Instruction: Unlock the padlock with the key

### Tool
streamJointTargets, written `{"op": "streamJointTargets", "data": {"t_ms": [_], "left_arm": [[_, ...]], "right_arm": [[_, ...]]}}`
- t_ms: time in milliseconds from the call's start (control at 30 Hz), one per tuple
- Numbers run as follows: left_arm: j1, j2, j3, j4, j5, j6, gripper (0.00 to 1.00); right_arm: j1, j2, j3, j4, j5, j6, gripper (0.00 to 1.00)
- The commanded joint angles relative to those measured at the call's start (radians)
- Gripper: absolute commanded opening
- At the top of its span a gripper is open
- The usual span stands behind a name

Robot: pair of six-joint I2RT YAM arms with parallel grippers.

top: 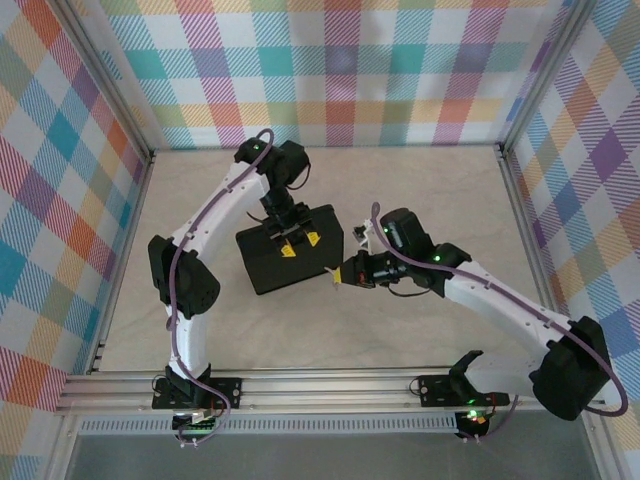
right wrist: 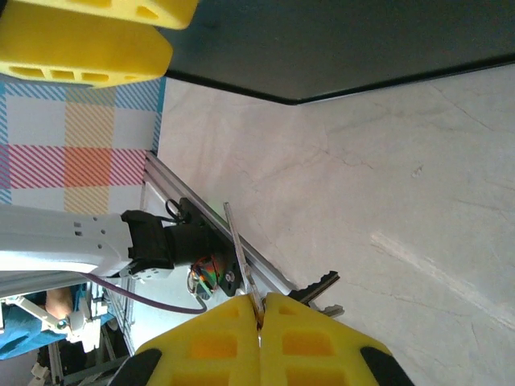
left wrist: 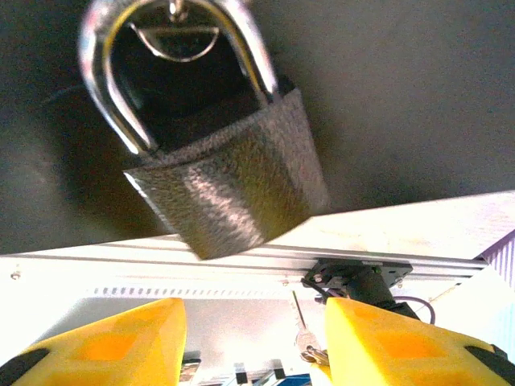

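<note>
Over the middle of the table sits a black box, and the left gripper hangs above it, yellow fingers spread wide. Just past its tips the grey padlock rests against the box's dark surface, its shackle through a ring. By the box's near right corner the right gripper is pinched tight on the key, blade sticking out edge-on, with spare keys dangling beside it
</note>
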Motion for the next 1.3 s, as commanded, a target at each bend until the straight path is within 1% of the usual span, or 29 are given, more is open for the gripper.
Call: {"op": "streamJointTargets", "data": {"t_ms": [0, 67, 133, 233, 400, 467, 533, 600, 667, 767, 900, 1000, 1033, 1100, 1167, 1200, 1267], "left_arm": [[0.031, -0.021, 0.013, -0.037, -0.007, 0.028, 0.49], [0.036, -0.035, 0.016, -0.020, -0.007, 0.027, 0.49], [0.038, -0.047, 0.028, -0.011, -0.029, 0.034, 0.50], [0.040, -0.089, 0.022, 0.028, -0.097, 0.050, 0.50], [0.040, -0.217, -0.087, 0.214, -0.231, 0.121, 0.51], [0.041, -0.259, -0.138, 0.302, -0.237, 0.180, 0.52], [0.040, -0.268, -0.154, 0.343, -0.247, 0.297, 0.53], [0.040, -0.258, -0.161, 0.357, -0.262, 0.460, 0.54], [0.038, -0.247, -0.176, 0.375, -0.229, 0.638, 0.54], [0.035, -0.267, -0.233, 0.431, -0.221, 0.847, 0.55], [0.031, -0.333, -0.306, 0.533, -0.212, 1.055, 0.55], [0.024, -0.360, -0.320, 0.557, -0.217, 1.201, 0.55], [0.021, -0.372, -0.330, 0.562, -0.207, 1.262, 0.55], [0.015, -0.417, -0.383, 0.558, -0.154, 1.461, 0.55], [0.018, -0.459, -0.442, 0.564, -0.121, 1.628, 0.57], [0.023, -0.465, -0.451, 0.550, -0.100, 1.696, 0.59], [0.029, -0.441, -0.409, 0.473, -0.043, 1.791, 0.59]], "right_arm": [[-0.005, 0.027, 0.055, -0.029, -0.018, -0.022, 0.01], [-0.005, 0.036, 0.067, -0.033, -0.022, -0.025, 0.01], [-0.004, 0.038, 0.066, -0.031, -0.022, -0.025, 0.01], [-0.005, 0.036, 0.057, -0.031, -0.018, -0.024, 0.01], [-0.005, 0.019, 0.038, -0.042, -0.015, -0.029, 0.02], [-0.004, 0.015, 0.035, -0.048, -0.009, -0.032, 0.02], [-0.004, 0.013, 0.036, -0.058, -0.013, -0.040, 0.02], [-0.005, 0.006, 0.038, -0.076, -0.010, -0.053, 0.03], [-0.005, -0.002, 0.040, -0.095, 0.001, -0.061, 0.03], [-0.005, -0.014, 0.043, -0.125, 0.017, -0.067, 0.04], [-0.005, -0.034, 0.031, -0.135, 0.031, -0.058, 0.04], [-0.005, -0.041, 0.022, -0.143, 0.041, -0.059, 0.04], [-0.004, -0.041, 0.022, -0.152, 0.047, -0.062, 0.04], [-0.005, -0.052, 0.015, -0.169, 0.059, -0.067, 0.04], [-0.004, -0.074, -0.004, -0.176, 0.079, -0.069, 0.04], [-0.005, -0.087, -0.016, -0.180, 0.087, -0.070, 0.04], [-0.005, -0.112, -0.042, -0.182, 0.104, -0.069, 0.05]]}}
